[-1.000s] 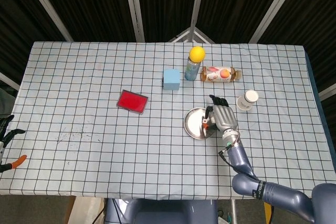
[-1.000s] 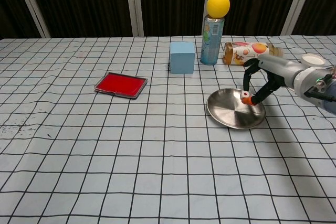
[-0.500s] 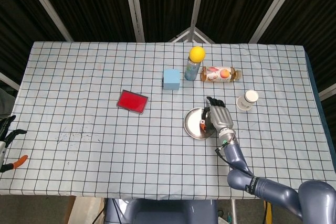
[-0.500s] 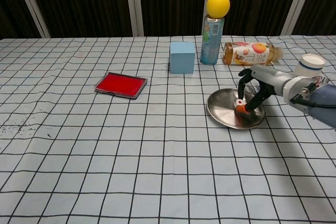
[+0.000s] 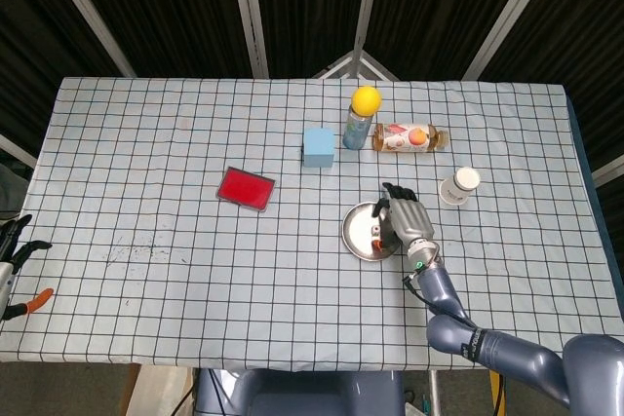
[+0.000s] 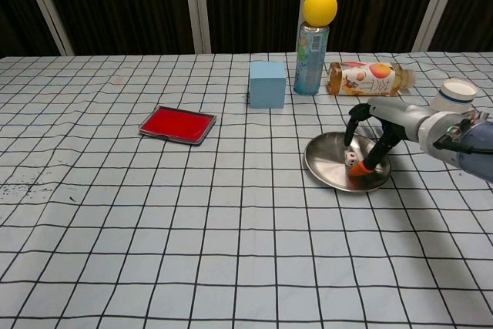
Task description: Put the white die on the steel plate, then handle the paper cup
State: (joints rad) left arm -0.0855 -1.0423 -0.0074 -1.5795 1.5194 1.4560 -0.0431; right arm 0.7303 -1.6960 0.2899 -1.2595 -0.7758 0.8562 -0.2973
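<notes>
Chest view is showing my right hand (image 6: 375, 133) hanging over the steel plate (image 6: 323, 158), with its fingers spread apart and holding nothing. One orange fingertip is reaching down near the plate's front edge. The white die (image 6: 350, 159) is lying in the plate, just beside that fingertip, and I cannot tell if they are touching. The paper cup (image 6: 455, 94) is standing upright behind my right arm, near the right side of the desk (image 6: 154, 229). Looking from the head view, my right hand (image 5: 407, 220) is sitting over the right part of the steel plate (image 5: 357, 233), and the white die (image 5: 376, 231) is showing as a small dot inside it. The paper cup (image 5: 460, 185) is standing a little way off to the right of my hand. A blue block (image 5: 317, 146) is resting behind the plate, and a can with a yellow ball (image 5: 366, 99) on top is standing beside it. A bottle (image 5: 410, 137) is lying on its side near the can. A red tray (image 5: 245, 188) is lying flat further left. My left hand (image 5: 14, 262) is hanging off the left edge of the desk with fingers apart, holding nothing.
</notes>
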